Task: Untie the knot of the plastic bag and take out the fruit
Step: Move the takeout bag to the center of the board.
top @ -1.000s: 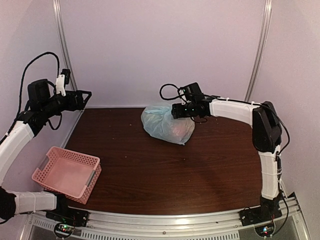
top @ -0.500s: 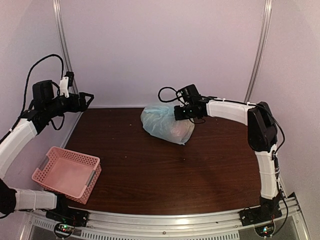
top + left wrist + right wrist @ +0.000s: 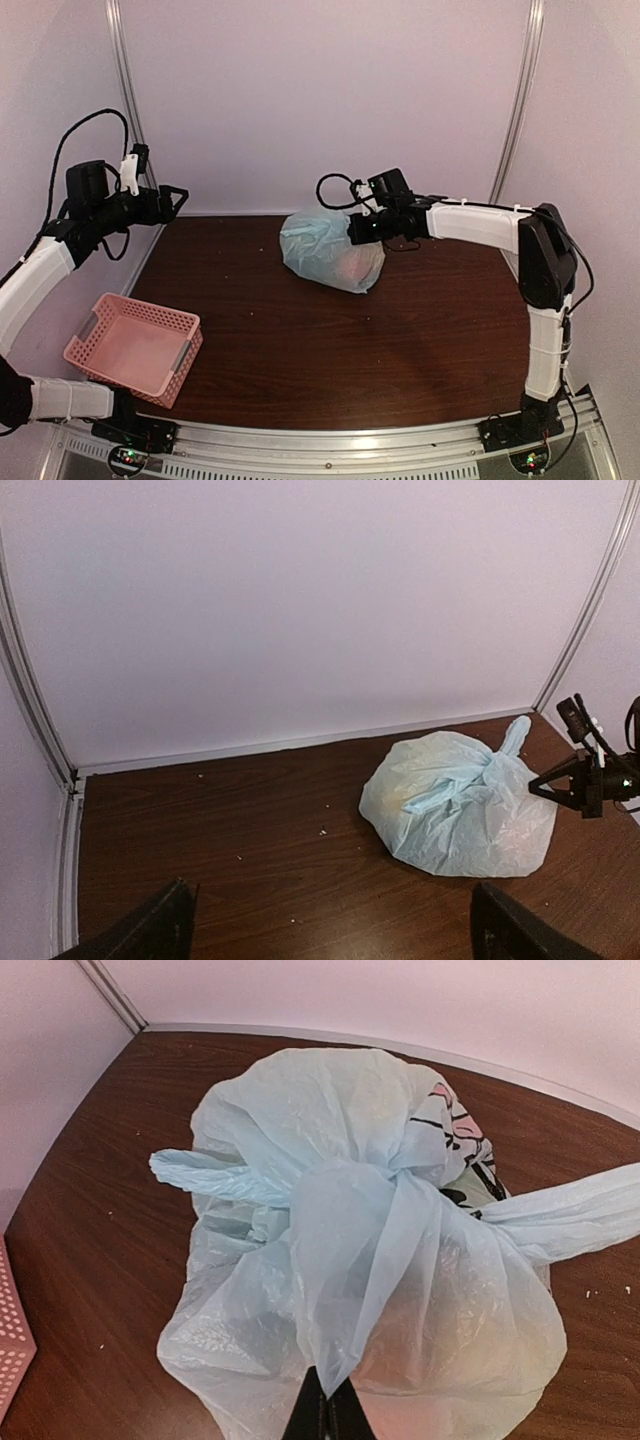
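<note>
The pale blue plastic bag (image 3: pixel 330 252) sits at the back middle of the table, bulging and tied. Its knot (image 3: pixel 400 1175) shows as a twisted bunch on top, with one handle loop (image 3: pixel 570 1210) trailing right. My right gripper (image 3: pixel 327 1402) is shut on the tip of a loose flap of the bag that runs down from the knot; from above, this gripper (image 3: pixel 357 231) is against the bag's right side. The fruit is only a dim orange-pink tint (image 3: pixel 480 1360) through the plastic. My left gripper (image 3: pixel 176 198) hangs open over the table's far left corner, well away from the bag (image 3: pixel 460 805).
A pink perforated basket (image 3: pixel 135 345) stands at the near left of the table, its corner also at the edge of the right wrist view (image 3: pixel 10 1345). White walls and metal corner rails close in the back and sides. Small crumbs dot the dark wood (image 3: pixel 325 831).
My right gripper has closed on the bag's flap and drawn it taut, shifting the bag slightly. The left arm sank a little, then held still.
</note>
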Controlling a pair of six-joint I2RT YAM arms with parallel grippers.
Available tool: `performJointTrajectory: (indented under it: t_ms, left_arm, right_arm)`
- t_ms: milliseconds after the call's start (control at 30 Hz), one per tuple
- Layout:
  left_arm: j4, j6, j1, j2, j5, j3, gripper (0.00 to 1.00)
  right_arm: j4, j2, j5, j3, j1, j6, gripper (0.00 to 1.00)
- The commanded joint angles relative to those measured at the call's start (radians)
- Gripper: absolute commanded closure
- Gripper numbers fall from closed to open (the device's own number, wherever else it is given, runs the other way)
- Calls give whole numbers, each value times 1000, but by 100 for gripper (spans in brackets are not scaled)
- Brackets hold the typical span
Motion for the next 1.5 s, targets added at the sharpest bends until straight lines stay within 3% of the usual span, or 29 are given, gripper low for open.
performJointTrajectory:
  t_ms: [0,533,900,1233,1267,1400,1467]
  left_arm:
    - [23,8,2,5,22,10,3]
    - [72,16,-22,18,99,-16,3]
    - [86,25,-78,50,121,-26,3]
    - [89,30,-136,78,120,-28,3]
    - [89,31,-146,80,120,-28,3]
    - [89,3,-211,79,104,-32,3]
    - [90,-42,-241,71,89,-40,3]
  right_arm:
    - [56,-106,-107,-92,35,-19,100]
    - [98,-385,-268,-518,198,-22,100]
    - [112,-599,-337,-730,299,92,100]
    - [80,-768,-247,-847,332,150,100]
    - [78,-780,-232,-845,332,150,98]
    - [68,-857,-121,-839,331,143,47]
    - [11,-901,-9,-823,326,142,30]
